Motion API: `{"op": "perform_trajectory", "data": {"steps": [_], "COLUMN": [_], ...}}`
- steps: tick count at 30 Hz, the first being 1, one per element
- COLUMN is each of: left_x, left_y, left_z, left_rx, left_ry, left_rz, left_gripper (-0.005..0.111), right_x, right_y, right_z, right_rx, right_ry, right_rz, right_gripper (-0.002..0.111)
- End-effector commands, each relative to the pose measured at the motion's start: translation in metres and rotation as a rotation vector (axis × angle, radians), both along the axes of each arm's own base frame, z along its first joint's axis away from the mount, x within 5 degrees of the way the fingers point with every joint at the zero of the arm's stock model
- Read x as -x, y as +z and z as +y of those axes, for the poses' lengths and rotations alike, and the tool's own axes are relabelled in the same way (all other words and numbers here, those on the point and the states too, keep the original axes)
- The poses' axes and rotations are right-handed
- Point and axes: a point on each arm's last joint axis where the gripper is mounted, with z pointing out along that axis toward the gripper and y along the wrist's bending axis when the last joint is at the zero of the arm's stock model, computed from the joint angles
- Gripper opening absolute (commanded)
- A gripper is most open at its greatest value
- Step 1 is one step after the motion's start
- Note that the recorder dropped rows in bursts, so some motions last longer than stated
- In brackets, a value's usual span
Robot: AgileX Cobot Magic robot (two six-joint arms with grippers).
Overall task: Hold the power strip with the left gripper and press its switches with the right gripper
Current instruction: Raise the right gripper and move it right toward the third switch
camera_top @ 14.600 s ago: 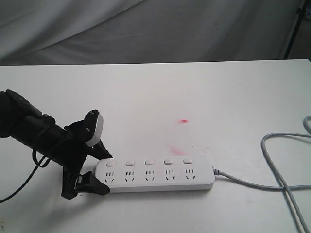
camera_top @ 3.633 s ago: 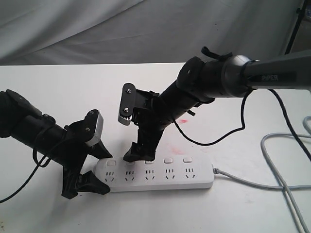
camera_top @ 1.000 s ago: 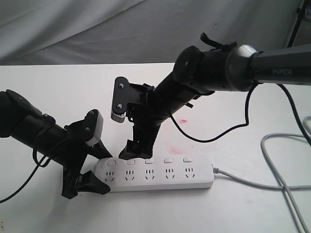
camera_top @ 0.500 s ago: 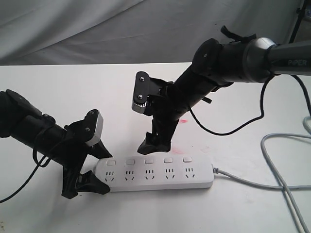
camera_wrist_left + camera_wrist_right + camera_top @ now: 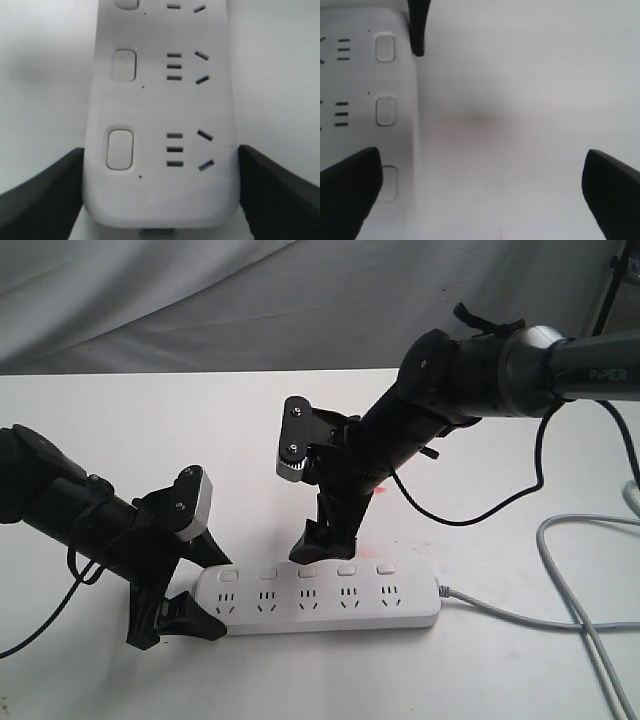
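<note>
The power strip (image 5: pixel 320 602) lies flat on the white table (image 5: pixel 480 440), on the near side about the middle, with its length running from left to right. Its grey cord (image 5: pixel 500 616) leaves the right end and curves away to the right. The left gripper (image 5: pixel 208 590) holds the left end of the strip: one black finger is set against the far long side and the other against the near long side, and in the left wrist view both fingers stand close against the white body beside the first switch. The five switches (image 5: pixel 347 571) form a row along the far edge of the strip. The right gripper (image 5: pixel 318 538) comes down steeply from the far right, and its jaws are spread wide with nothing between them. One pointed finger is at the far edge of the strip, by the third switch from the left, while the other is over the bare table beyond it. Whether that finger touches the switch cannot be told.
</note>
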Motion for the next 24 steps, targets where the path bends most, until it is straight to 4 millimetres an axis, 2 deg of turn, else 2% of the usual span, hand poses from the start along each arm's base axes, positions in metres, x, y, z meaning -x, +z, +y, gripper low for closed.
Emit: {"op": "perform_trajectory", "data": {"steps": [1, 24], "left_x": [-0.0013, -0.0013], "left_y": [-0.0010, -0.0010], "left_z": [0.0000, 0.0000], "left_rx": [-0.021, -0.021], "left_ry": [0.017, 0.017], "left_rz": [-0.025, -0.025], "left_gripper": [0.000, 0.000], "right_x": [-0.0011, 0.0005], "right_y": [-0.0047, -0.0094], "right_z": [-0.0030, -0.0044], "right_rx": [0.006, 0.018], "right_ry": [-0.009, -0.006], "right_rz": [0.003, -0.011], "right_gripper": [0.105, 0.105]}}
